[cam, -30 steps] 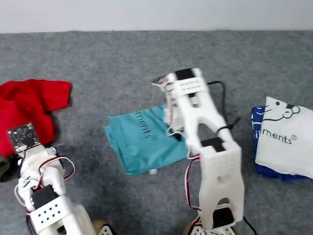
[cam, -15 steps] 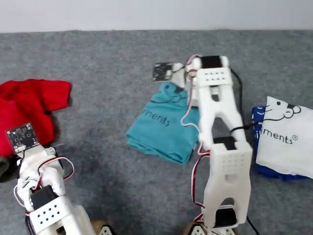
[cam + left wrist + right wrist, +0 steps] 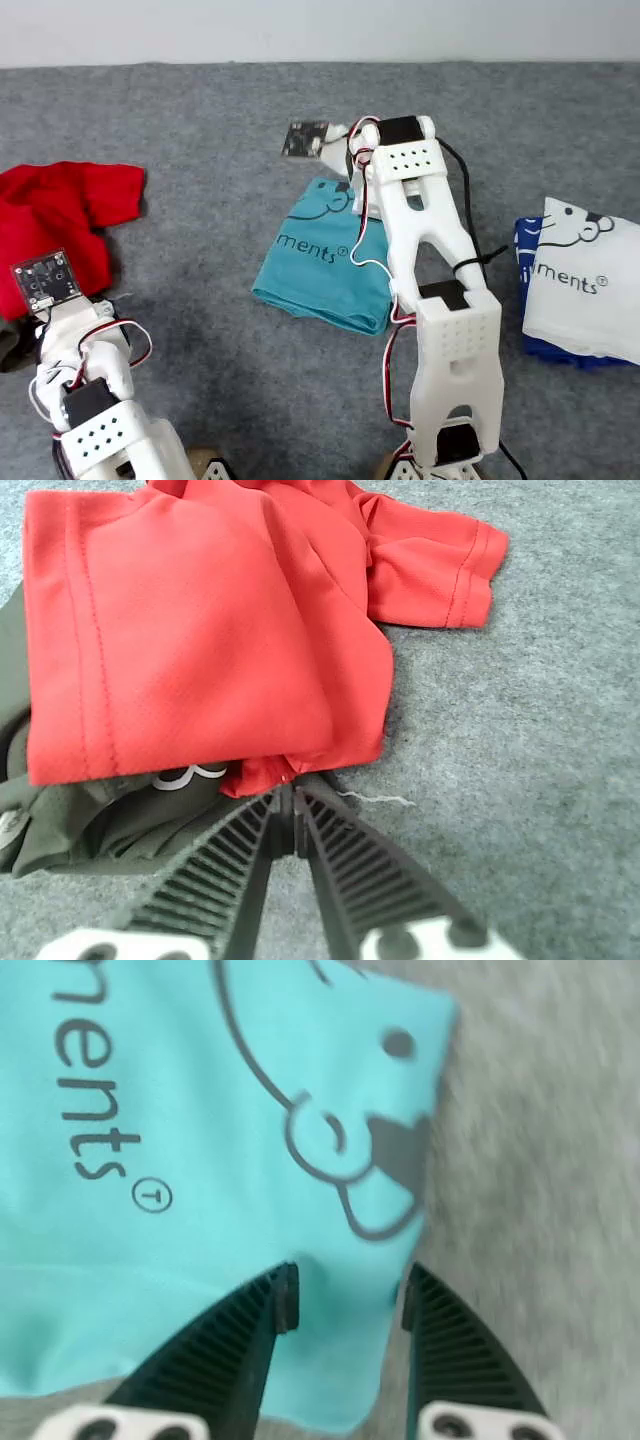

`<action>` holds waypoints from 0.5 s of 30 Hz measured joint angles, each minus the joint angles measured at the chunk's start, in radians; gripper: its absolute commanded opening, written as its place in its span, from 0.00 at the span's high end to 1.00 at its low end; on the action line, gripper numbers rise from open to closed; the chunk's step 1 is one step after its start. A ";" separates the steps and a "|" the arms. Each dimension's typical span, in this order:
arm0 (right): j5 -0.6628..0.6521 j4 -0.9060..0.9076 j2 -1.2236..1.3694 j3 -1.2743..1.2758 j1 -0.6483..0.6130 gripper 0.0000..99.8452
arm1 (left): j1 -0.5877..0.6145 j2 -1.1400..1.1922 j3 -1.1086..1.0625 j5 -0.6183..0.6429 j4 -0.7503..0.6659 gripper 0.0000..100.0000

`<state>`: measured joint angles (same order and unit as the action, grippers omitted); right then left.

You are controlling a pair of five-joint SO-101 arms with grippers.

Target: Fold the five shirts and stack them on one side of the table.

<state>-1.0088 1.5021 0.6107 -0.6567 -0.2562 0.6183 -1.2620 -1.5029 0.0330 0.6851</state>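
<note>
The teal shirt (image 3: 325, 262) has turned and slid toward the stack (image 3: 580, 285), likely to join it. The right gripper (image 3: 345, 1300) hangs over its edge, jaws apart. The left gripper (image 3: 293, 815), jaws together, waits at the red shirt (image 3: 200, 630)

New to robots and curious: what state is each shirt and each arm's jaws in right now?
Teal shirt: folded, lying flat.
Red shirt: unfolded, crumpled.
Dark shirt: bunched under the red one.
White shirt: folded, atop a blue shirt.
Blue shirt: beneath it, mostly hidden.
Left gripper: jaws shut.
Right gripper: jaws open over the teal shirt.
</note>
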 measured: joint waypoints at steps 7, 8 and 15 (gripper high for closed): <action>0.462 0.172 -0.101 0.000 0.000 0.81 | 0.000 0.000 0.000 0.000 0.000 0.98; 0.545 0.210 -0.107 0.000 0.000 0.81 | 0.000 0.000 0.000 0.000 0.000 0.98; 0.979 0.252 -0.180 0.057 0.025 0.69 | 0.000 0.000 0.000 0.000 0.000 0.98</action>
<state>-0.0299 1.7538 0.4312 -0.5999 -0.2317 0.6183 -1.2620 -1.5029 0.0330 0.6851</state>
